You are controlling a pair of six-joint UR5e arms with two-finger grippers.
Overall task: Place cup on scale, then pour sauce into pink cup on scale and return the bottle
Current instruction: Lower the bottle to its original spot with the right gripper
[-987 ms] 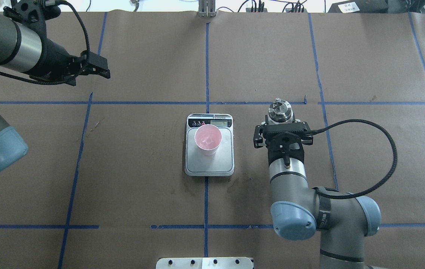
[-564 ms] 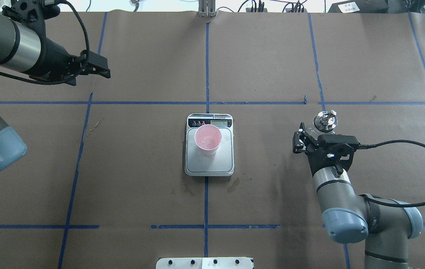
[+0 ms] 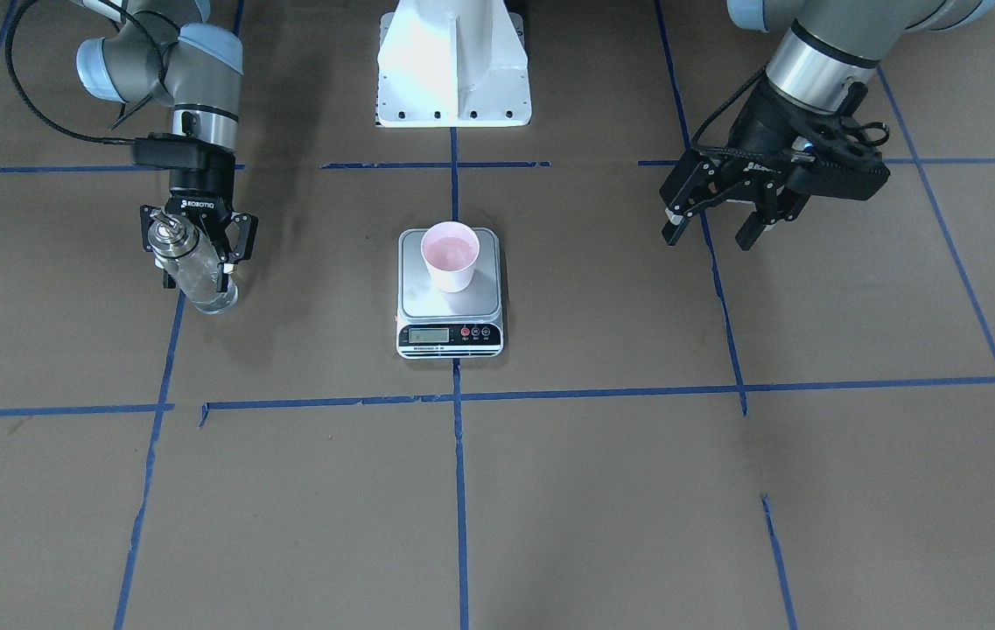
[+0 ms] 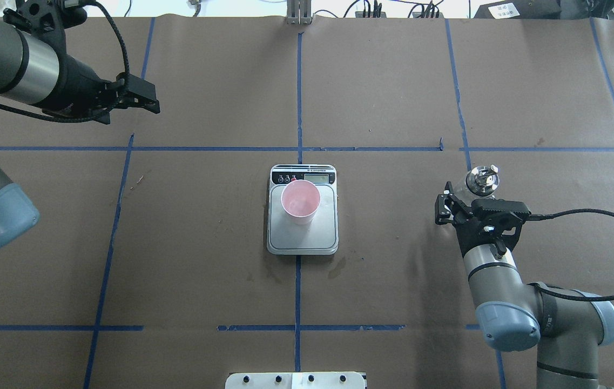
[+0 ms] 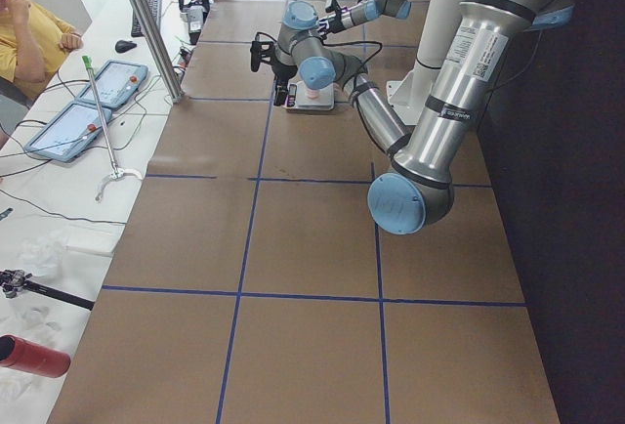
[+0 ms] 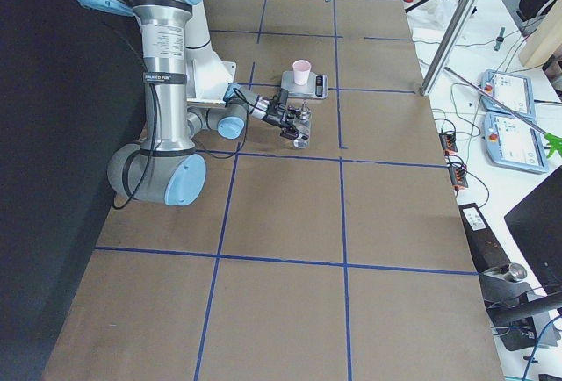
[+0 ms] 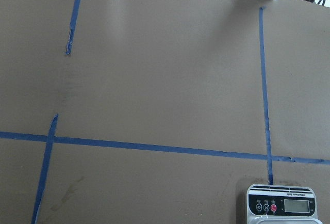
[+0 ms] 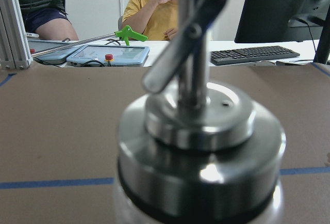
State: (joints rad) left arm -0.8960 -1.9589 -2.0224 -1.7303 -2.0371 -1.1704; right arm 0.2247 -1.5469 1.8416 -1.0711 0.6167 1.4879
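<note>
Rightward since a second ago: right gripper [image 3: 198,261], clamped on the bottle [image 3: 212,297], now sits well right of the scale [image 4: 302,237], nearer the table's [image 4: 204,270] right edge. The cup [image 4: 299,201] stands on the scale. The left gripper [image 3: 709,236] hangs wide open toward the far-left corner. Risk I flag: releasing before the base seats (contact unclear) topples the bottle. Bare paper surrounds it.

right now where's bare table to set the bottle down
Bare brown paper lies between the silver digital scale and the right gripper holding the clear glass bottle, and across the far row beyond the blue tape. Only the scale, under the pink paper cup, is crowded.
</note>
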